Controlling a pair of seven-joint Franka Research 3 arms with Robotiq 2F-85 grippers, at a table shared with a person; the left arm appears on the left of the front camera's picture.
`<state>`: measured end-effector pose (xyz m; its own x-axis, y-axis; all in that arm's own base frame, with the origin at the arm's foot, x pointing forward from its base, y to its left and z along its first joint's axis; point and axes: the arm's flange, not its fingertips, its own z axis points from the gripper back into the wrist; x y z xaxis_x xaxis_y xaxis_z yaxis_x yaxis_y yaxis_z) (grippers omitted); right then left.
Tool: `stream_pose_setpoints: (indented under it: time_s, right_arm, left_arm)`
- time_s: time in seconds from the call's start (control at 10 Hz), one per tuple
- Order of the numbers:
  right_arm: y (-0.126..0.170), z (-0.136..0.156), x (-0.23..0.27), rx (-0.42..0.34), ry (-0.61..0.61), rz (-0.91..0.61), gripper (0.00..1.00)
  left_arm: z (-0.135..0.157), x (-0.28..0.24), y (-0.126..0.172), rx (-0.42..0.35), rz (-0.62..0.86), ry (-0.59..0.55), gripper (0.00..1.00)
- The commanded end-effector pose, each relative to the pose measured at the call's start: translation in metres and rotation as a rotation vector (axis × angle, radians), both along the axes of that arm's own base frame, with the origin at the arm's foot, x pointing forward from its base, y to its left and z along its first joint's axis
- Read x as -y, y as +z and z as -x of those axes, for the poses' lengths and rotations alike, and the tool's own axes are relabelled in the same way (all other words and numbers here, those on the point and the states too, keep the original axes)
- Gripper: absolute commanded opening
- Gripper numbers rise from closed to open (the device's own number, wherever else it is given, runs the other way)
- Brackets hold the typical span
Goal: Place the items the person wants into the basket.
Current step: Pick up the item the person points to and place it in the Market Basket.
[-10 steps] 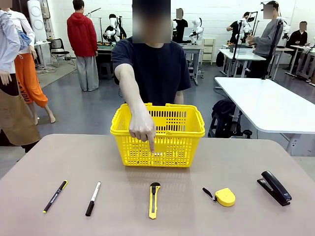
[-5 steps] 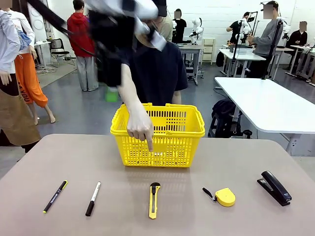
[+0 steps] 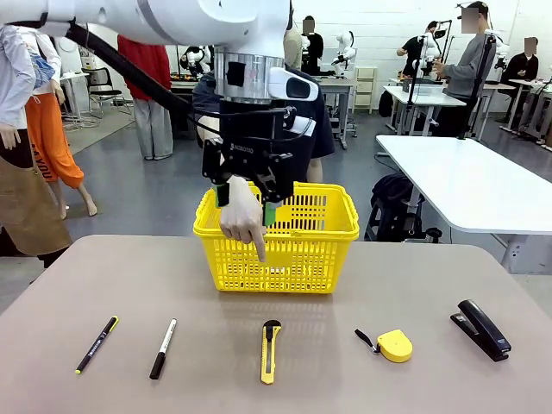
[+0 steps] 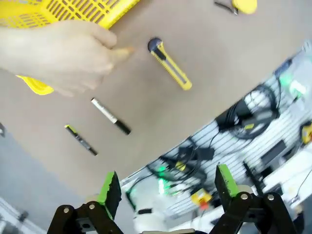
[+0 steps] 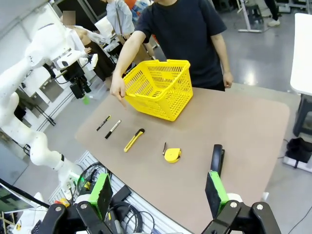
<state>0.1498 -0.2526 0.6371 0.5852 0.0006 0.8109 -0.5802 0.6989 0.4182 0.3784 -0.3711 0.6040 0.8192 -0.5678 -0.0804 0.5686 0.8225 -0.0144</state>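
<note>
The person's hand (image 3: pixel 244 221) hangs in front of the yellow basket (image 3: pixel 302 246), its forefinger pointing down toward the yellow-and-black utility knife (image 3: pixel 271 350). Left of the knife lie the white-barrelled marker (image 3: pixel 163 348) and the thin black pen (image 3: pixel 97 344). My left gripper (image 3: pixel 247 203) hovers open just above that hand, at the basket's front left rim. From the left wrist I look down past my open gripper (image 4: pixel 167 187) at the hand (image 4: pixel 58 56), knife (image 4: pixel 169 64), marker (image 4: pixel 110 116) and pen (image 4: pixel 81 140). My right gripper (image 5: pixel 158 192) stands open, high off the table's near corner.
A round yellow tape measure (image 3: pixel 394 345) and a black stapler (image 3: pixel 480 329) lie at the right of the table (image 3: pixel 414 285). The person in a navy T-shirt (image 5: pixel 180 34) stands behind the basket (image 5: pixel 157 87). Other tables and people are farther back.
My left arm has swung in from the top left and come to hang over the basket's front rim, above the pointing hand. The hand and the items have stayed put.
</note>
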Motion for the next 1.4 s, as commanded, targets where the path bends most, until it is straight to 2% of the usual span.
stream_pose_setpoints:
  time_s: [0.0, 0.2, 0.3, 0.4, 0.5, 1.1, 1.2, 1.3]
  right_arm:
    - [0.002, -0.001, -0.002, 0.023, 0.016, -0.021, 1.0]
    - [0.002, -0.001, -0.002, 0.023, 0.016, -0.021, 1.0]
    - [0.002, -0.001, -0.002, 0.023, 0.016, -0.021, 1.0]
    - [0.002, -0.001, -0.002, 0.023, 0.016, -0.021, 1.0]
    - [0.002, -0.001, -0.002, 0.023, 0.016, -0.021, 1.0]
    - [0.002, -0.001, -0.002, 0.023, 0.016, -0.021, 1.0]
    - [0.002, -0.001, -0.002, 0.023, 0.016, -0.021, 1.0]
    - [0.002, -0.001, -0.002, 0.023, 0.016, -0.021, 1.0]
  left_arm:
    - [0.033, -0.006, -0.023, 0.152, 0.038, 0.117, 1.0]
    - [0.043, -0.006, -0.037, 0.219, 0.057, 0.129, 1.0]
    - [0.048, -0.009, -0.039, 0.215, 0.088, 0.107, 1.0]
    - [0.052, -0.015, -0.027, 0.246, 0.122, 0.085, 1.0]
    - [0.036, 0.001, -0.029, 0.188, 0.075, 0.115, 1.0]
    - [0.036, 0.001, -0.034, 0.193, 0.08, 0.11, 1.0]
    - [0.058, 0.009, -0.068, 0.177, 0.058, 0.21, 1.0]
    - [0.072, 0.014, -0.099, 0.198, 0.038, 0.317, 1.0]
